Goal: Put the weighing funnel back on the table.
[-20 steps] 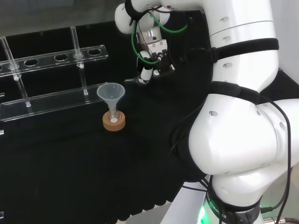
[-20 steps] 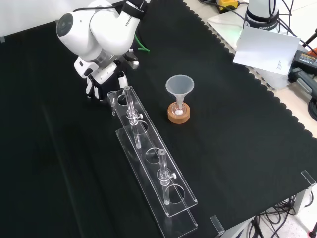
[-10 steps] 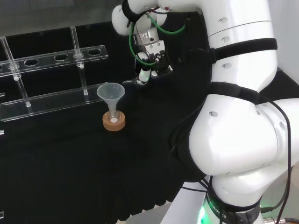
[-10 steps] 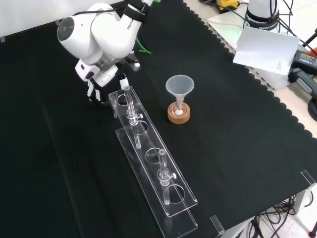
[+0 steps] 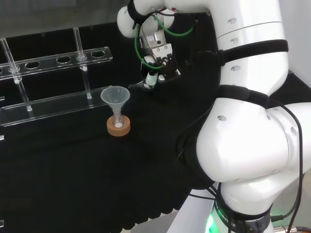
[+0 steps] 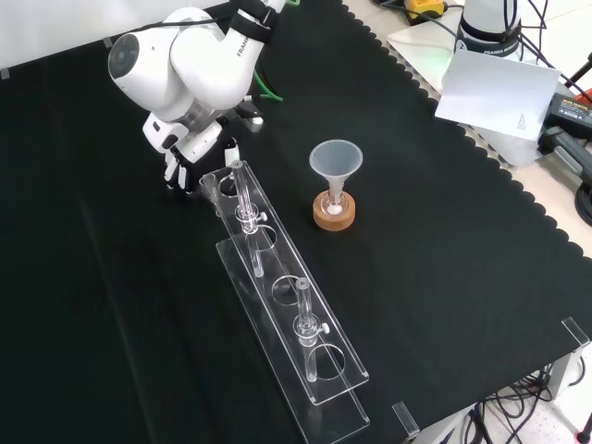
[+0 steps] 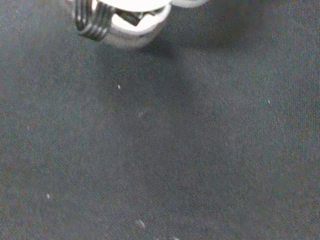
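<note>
Black cloth over bench. White arm reaches across, head view. Clear rack lies long on cloth. Funnel upright, stem in small flask on cork ring. Hand low, fingers pointing down and pinching the weighing funnel, just beside the rack's far end, close above cloth.

Matt blk cloth, clear plastic rack, cork ring, glossy wht arm.
</note>
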Tool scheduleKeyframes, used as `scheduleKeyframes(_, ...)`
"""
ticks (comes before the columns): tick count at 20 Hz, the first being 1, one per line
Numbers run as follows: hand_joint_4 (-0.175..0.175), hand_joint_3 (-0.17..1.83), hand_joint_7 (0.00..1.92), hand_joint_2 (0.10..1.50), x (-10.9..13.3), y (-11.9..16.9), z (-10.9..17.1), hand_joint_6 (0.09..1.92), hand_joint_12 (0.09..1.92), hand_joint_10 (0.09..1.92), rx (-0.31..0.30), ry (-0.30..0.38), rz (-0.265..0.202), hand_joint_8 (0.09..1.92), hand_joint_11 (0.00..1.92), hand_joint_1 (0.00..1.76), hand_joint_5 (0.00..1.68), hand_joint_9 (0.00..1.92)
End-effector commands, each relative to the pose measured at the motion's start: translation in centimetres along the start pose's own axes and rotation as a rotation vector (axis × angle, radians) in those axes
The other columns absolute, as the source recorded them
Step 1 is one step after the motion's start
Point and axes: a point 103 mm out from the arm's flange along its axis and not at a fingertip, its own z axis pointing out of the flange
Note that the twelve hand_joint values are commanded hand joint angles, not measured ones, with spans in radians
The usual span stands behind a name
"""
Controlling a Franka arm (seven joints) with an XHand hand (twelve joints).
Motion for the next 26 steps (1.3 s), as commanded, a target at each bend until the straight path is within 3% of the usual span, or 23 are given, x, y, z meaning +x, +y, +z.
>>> scheduleKeyframes(1, -0.004, 0.61, 0.23, 0.61, -0.3, -0.9, 0.0, 0.52, 1.26, 0.54, -0.015, 0.014, -0.02, 0.69, 0.43, 0.94, 0.42, 0.56)
scheduleKeyframes(4, -0.002, 0.61, 0.15, 0.59, -0.1, -1.7, -0.3, 0.36, 1.34, 0.62, -0.037, 0.02, -0.018, 0.68, 0.27, 0.9, 0.37, 0.44)
scheduleKeyframes(8, -0.003, 0.58, 0.1, 0.58, -0.1, -3.3, -1.2, 0.27, 1.37, 0.66, -0.068, 0.035, -0.022, 0.67, 0.2, 0.85, 0.35, 0.37)
scheduleKeyframes(26, -0.002, 0.55, 0.12, 0.6, -0.9, -14.0, -6.3, 0.19, 1.37, 0.68, -0.182, 0.064, 0.028, 0.67, 0.25, 0.81, 0.4, 0.37)
